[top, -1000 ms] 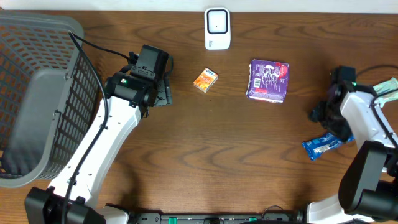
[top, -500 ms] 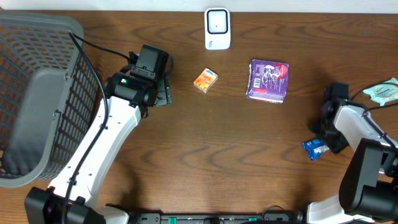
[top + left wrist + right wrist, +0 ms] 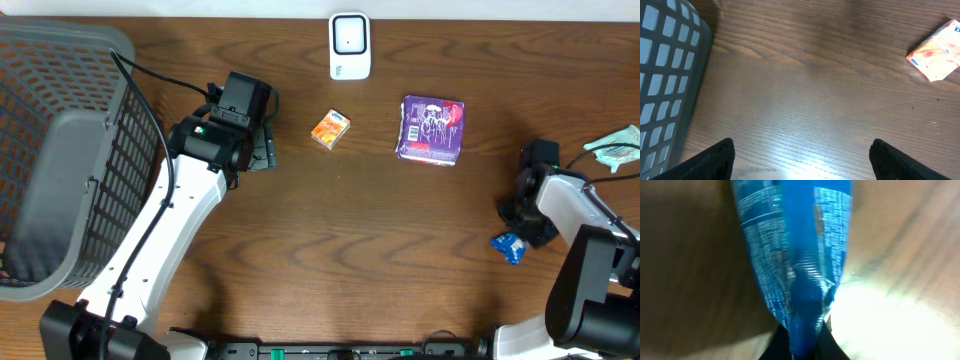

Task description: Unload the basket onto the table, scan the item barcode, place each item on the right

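Note:
A blue packet lies crumpled at the right side of the table, and my right gripper is shut on its end. In the right wrist view the blue packet fills the middle, pinched between the dark fingers of the right gripper; I see white print on it but no clear barcode. The white scanner stands at the far middle edge. My left gripper hovers open over bare wood near the basket, and in its wrist view the left gripper has nothing between its fingers.
A grey mesh basket fills the left side, its wall close to my left fingers. A small orange box and a purple packet lie mid-table. A pale green packet sits at the right edge.
My right gripper came toward the front onto the blue packet and shut on it; the packet, flat before, is now bunched up. The left arm has not moved.

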You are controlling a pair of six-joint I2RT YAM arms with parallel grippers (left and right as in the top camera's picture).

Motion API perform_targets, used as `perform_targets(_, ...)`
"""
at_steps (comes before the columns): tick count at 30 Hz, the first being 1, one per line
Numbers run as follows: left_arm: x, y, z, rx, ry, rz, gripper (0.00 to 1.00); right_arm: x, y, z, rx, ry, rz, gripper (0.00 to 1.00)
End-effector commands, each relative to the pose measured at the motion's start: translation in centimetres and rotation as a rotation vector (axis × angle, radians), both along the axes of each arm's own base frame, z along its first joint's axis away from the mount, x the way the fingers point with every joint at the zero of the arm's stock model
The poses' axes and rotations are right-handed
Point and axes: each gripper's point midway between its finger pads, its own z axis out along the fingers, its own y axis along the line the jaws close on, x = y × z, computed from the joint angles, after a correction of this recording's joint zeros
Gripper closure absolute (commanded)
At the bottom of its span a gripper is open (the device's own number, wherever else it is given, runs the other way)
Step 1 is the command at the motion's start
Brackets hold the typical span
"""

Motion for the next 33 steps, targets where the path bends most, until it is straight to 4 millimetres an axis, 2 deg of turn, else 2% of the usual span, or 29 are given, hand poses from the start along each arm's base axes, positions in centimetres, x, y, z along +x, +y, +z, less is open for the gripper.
perform_targets(1, 0.2, 0.3, 0.1, 0.013, -0.006, 0.017, 0.14, 4.3, 4.1, 0.9, 0.253, -0.123, 0.180, 0.99)
perform_targets(3, 0.2, 0.3, 0.1, 0.013, -0.006, 0.017, 0.14, 6.6, 6.1, 2.5, 0.368, -0.205, 0.301, 0.99)
perform_targets(6, 0.2, 0.3, 0.1, 0.014, -0.006, 0.017, 0.14, 10.0, 10.4, 6.1, 0.595, -0.380, 0.493, 0.99)
perform_targets(9, 0.2, 0.3, 0.1, 0.013, -0.006, 0.017, 0.14, 12.0, 13.4, 9.8, 0.770, -0.525, 0.590, 0.99)
perform_targets(11, 0.2, 0.3, 0.1, 0.013, -0.006, 0.017, 0.14, 12.8, 14.6, 11.6, 0.847, -0.602, 0.629, 0.99)
perform_targets(15, 0.2, 0.3, 0.1, 0.014, -0.006, 0.017, 0.14, 13.1, 16.3, 13.6, 0.971, -0.684, 0.666, 0.99)
perform_targets(21, 0.2, 0.3, 0.1, 0.013, -0.006, 0.017, 0.14, 11.5, 19.5, 16.4, 1.248, -0.774, 0.722, 0.99)
perform_targets(24, 0.2, 0.3, 0.1, 0.013, -0.006, 0.017, 0.14, 10.7, 21.3, 16.9, 1.333, -0.798, 0.779, 0.99)
perform_targets(28, 0.2, 0.3, 0.1, 0.013, -0.006, 0.017, 0.14, 9.9, 23.3, 16.0, 1.376, -0.758, 0.781, 0.99)
perform_targets(30, 0.2, 0.3, 0.1, 0.014, -0.006, 0.017, 0.14, 9.7, 23.7, 15.2, 1.392, -0.713, 0.720, 0.99)
perform_targets(33, 0.2, 0.3, 0.1, 0.014, -0.006, 0.017, 0.14, 9.6, 23.4, 13.3, 1.361, -0.654, 0.608, 0.99)
